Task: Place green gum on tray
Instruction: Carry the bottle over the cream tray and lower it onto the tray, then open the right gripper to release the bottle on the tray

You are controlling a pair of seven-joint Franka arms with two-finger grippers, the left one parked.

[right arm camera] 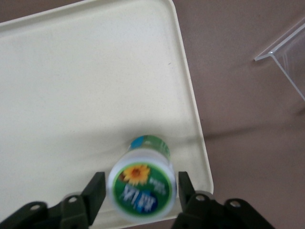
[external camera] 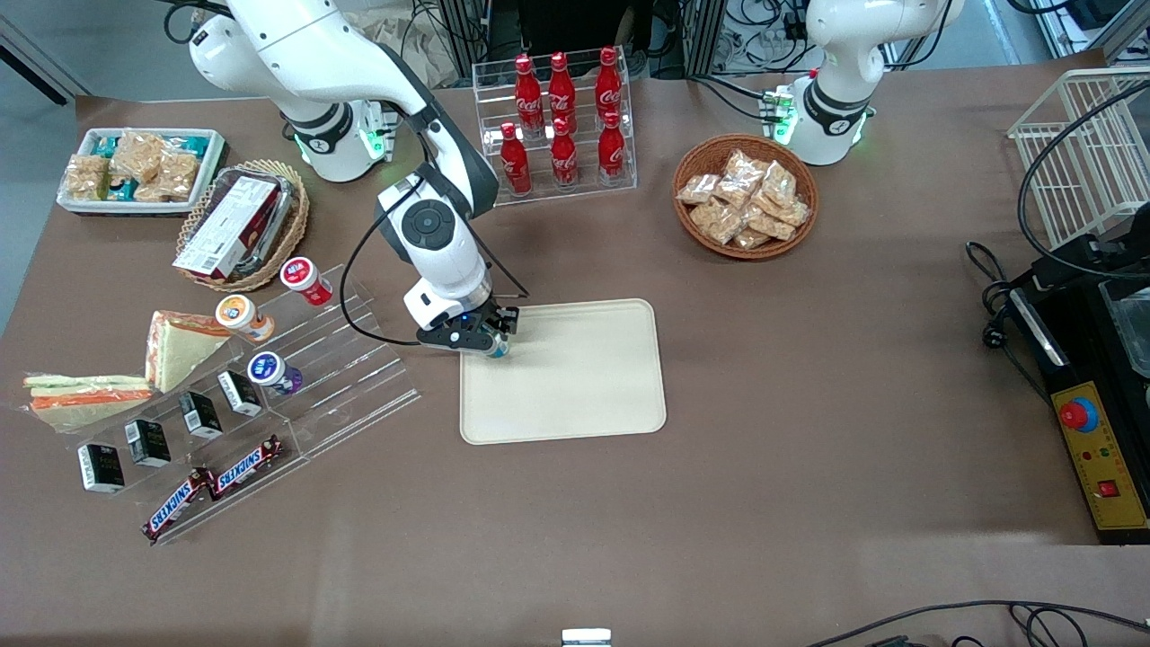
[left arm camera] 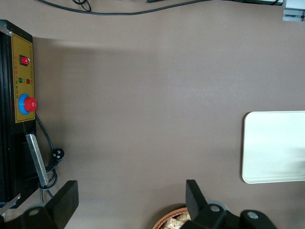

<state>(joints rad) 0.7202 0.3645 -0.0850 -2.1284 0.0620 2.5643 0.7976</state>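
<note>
The green gum (right arm camera: pixel 142 188) has a round green lid with a white rim and a yellow flower mark. It stands on the cream tray (right arm camera: pixel 95 71) close to one corner, between my fingers. My right gripper (right arm camera: pixel 140 185) is open, with a thin gap on each side of the lid. In the front view the gripper (external camera: pixel 490 343) hangs low over the tray (external camera: pixel 575 377), at the corner toward the working arm's end and farther from the camera. Only the gum's teal body (external camera: pixel 498 350) peeks out below it. The tray's edge also shows in the left wrist view (left arm camera: pixel 276 143).
A clear stepped rack (external camera: pixel 359 377) beside the tray holds orange-lidded (external camera: pixel 235 312), red-lidded (external camera: pixel 301 274) and purple-lidded (external camera: pixel 267 369) bottles, small boxes and Snickers bars. A cola bottle rack (external camera: pixel 561 117) and a snack basket (external camera: pixel 746 196) stand farther back. A control box (external camera: pixel 1101 458) lies toward the parked arm's end.
</note>
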